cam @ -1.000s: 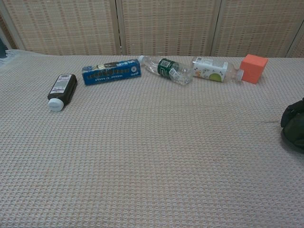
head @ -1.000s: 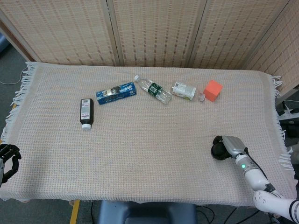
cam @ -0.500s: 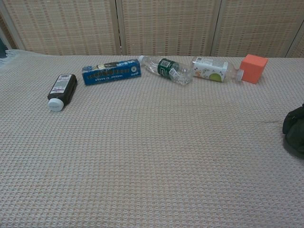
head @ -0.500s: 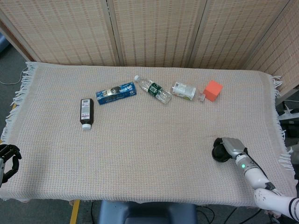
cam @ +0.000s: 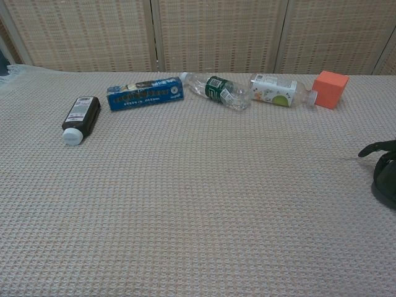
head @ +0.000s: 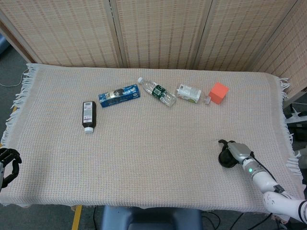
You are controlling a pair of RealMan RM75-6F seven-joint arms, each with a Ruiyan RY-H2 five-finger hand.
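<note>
Down near the cloth's front right corner, the right hand is letting go of a dark, round object, fingers loosened. Off the front left corner, the left hand hangs curled, holding nothing.

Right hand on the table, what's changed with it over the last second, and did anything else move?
The right hand has drawn back toward the near right edge of the woven beige tablecloth, and a finger now sticks out from what was a curled hand. It is letting go of a dark, round object. The left hand and the row of bottles, blue box and orange cube have not moved.
</note>
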